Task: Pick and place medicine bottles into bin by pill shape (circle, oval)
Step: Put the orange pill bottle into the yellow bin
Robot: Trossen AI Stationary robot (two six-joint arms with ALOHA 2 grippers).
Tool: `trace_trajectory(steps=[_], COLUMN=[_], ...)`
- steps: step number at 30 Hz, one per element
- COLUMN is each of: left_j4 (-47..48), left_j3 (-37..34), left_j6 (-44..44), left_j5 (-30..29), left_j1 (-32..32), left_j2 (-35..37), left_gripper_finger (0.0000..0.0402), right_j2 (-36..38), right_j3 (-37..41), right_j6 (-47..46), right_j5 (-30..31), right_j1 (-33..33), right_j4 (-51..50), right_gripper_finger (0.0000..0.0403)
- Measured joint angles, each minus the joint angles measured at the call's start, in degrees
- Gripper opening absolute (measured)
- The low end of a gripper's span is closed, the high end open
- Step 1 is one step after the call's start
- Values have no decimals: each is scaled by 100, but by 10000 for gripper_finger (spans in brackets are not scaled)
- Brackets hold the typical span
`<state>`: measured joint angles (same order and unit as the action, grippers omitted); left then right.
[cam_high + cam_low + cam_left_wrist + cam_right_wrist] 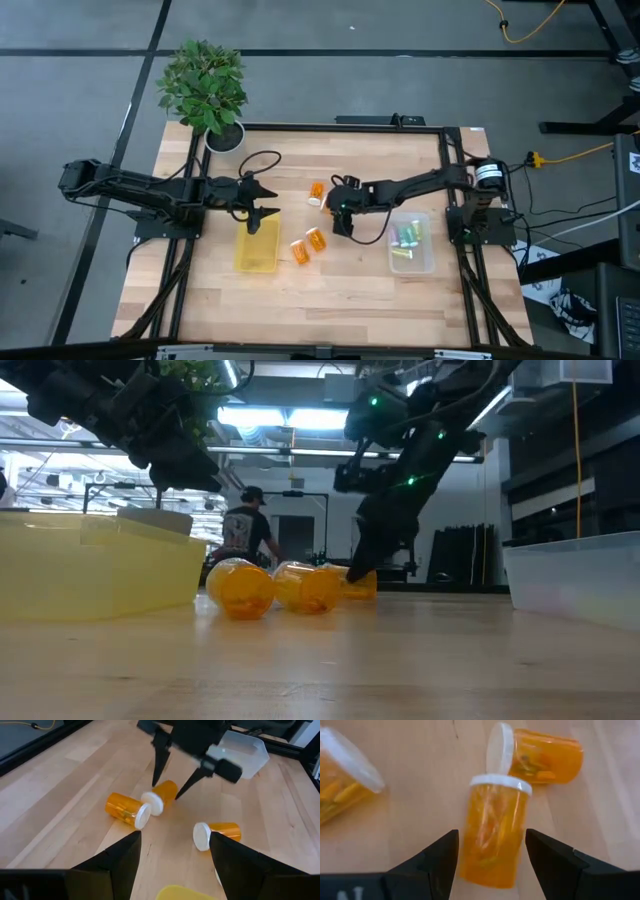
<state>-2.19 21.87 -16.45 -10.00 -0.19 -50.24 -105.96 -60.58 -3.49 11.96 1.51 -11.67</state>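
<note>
Four orange medicine bottles with white caps lie on their sides mid-table (318, 240). My right gripper (490, 852) is open and slants down over one of them (492, 837). Its fingers stand on either side of the body, with no touch that I can see. That bottle's cap (152, 803) points toward the left arm and meets the cap of a second bottle (125, 809). The other two bottles lie apart. My left gripper (175, 855) waits open above the far end of the yellow bin (257, 250). Pastel vials lie in the clear bin (411, 243).
A potted plant (205, 85) stands at the table's far left corner. A black cable loops above the wood from the left arm (262, 160). Bare wood lies toward the near edge (330, 300). In the low view a person (243, 525) stands in the room behind the table.
</note>
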Motion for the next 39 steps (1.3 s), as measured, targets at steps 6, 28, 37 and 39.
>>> trace_trajectory(steps=[6, 28, 37, 39], left_j4=[4, 6, 1, 4], left_j3=[0, 0, 0, 0], left_j6=[0, 7, 11, 29], left_j5=[11, 23, 20, 20], left_j1=[1, -1, 0, 1], left_j2=[0, 0, 0, 0], left_gripper_finger=[229, 229, 229, 229], right_j2=[-404, -246, -167, -167], right_j3=[0, -312, -1250, -1438], right_j6=[-67, -634, -545, -374], right_j5=[73, 39, -568, -637], right_j1=[116, 107, -572, -801], right_j4=[291, -38, -180, -86], right_gripper_finger=[233, 183, 184, 185])
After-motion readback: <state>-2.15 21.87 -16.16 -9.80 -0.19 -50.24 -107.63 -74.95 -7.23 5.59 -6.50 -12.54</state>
